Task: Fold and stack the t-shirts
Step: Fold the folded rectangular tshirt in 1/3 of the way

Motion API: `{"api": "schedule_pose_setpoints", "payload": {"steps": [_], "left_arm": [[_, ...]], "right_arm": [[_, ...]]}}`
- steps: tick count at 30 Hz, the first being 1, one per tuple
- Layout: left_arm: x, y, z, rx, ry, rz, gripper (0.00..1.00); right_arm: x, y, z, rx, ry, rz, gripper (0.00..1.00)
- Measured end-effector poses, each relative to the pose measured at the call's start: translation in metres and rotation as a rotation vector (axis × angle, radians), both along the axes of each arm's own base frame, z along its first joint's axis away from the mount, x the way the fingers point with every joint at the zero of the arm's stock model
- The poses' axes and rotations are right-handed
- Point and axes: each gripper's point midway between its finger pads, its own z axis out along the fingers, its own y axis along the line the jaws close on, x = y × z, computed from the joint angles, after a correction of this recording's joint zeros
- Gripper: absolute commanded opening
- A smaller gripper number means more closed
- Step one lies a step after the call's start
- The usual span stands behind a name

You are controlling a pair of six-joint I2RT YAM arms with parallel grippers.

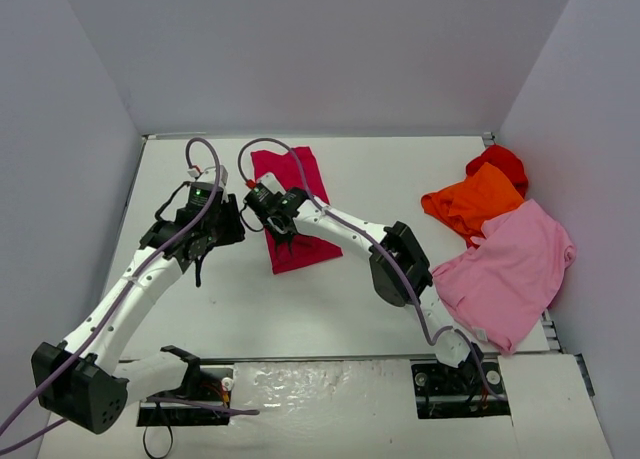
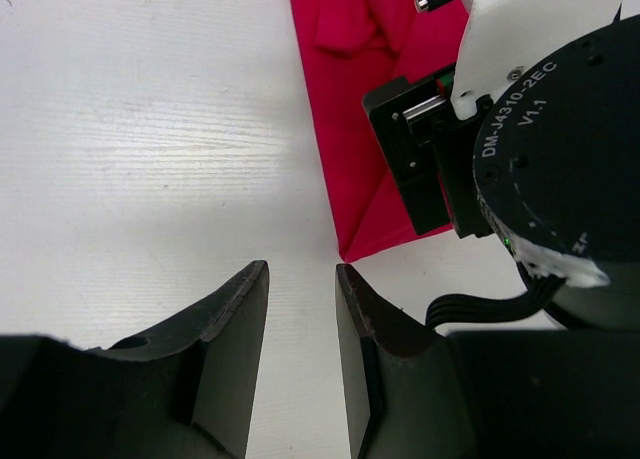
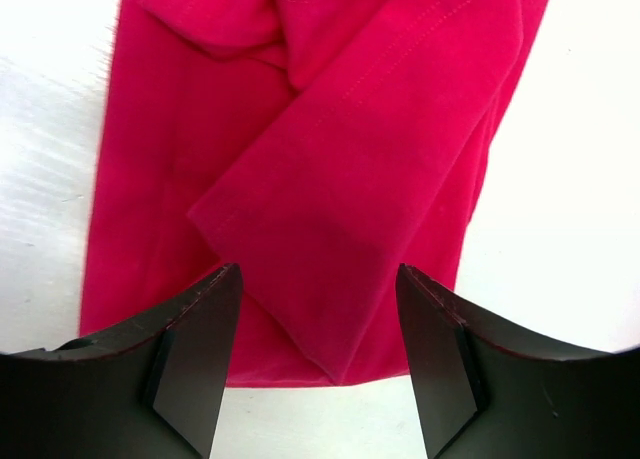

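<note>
One crimson shirt lies under R tool, beside L tool.

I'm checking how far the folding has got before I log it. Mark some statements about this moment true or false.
1. The right gripper hangs open over the crimson shirt. True.
2. The left gripper is clamped on the crimson shirt's corner. False: its jaws stand apart over the bare table just short of that corner, with nothing between them.
3. The pink shirt is folded and stacked on the crimson one. False: it lies loosely spread at the table's right side, far from the crimson shirt.
4. The orange shirt sits between the red shirt and the pink shirt. True.
5. The crimson shirt lies folded into a long narrow strip. True.
</note>
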Motion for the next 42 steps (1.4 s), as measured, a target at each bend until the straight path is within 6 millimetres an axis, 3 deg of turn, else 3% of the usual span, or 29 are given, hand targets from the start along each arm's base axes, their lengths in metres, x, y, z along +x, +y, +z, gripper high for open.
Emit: {"api": "schedule_pose_setpoints", "payload": {"steps": [6,14,18,20,31,37,42], "left_arm": [[0.0,0.001,-0.001,0.005,0.003,0.003,0.31],[0.002,0.002,-0.004,0.008,0.012,0.008,0.31],[0.002,0.002,-0.008,0.013,0.023,0.008,0.31],[0.003,0.002,-0.009,0.014,0.026,0.008,0.31],[0.005,0.001,-0.016,0.022,0.047,0.008,0.3],[0.007,0.0,-0.016,0.02,0.045,0.007,0.3],[0.008,-0.002,-0.016,0.013,0.04,0.003,0.3]], "right_arm": [[-0.004,0.012,-0.003,0.027,0.018,0.022,0.59],[-0.008,0.016,-0.035,0.003,0.07,0.035,0.56],[-0.007,0.016,-0.041,-0.007,0.074,0.041,0.33],[-0.007,0.015,-0.042,-0.012,0.073,0.046,0.26],[-0.006,0.016,-0.042,-0.012,0.069,0.052,0.27],[-0.005,0.017,-0.036,-0.004,0.063,0.055,0.44],[-0.005,0.018,-0.033,0.001,0.059,0.056,0.47]]}}
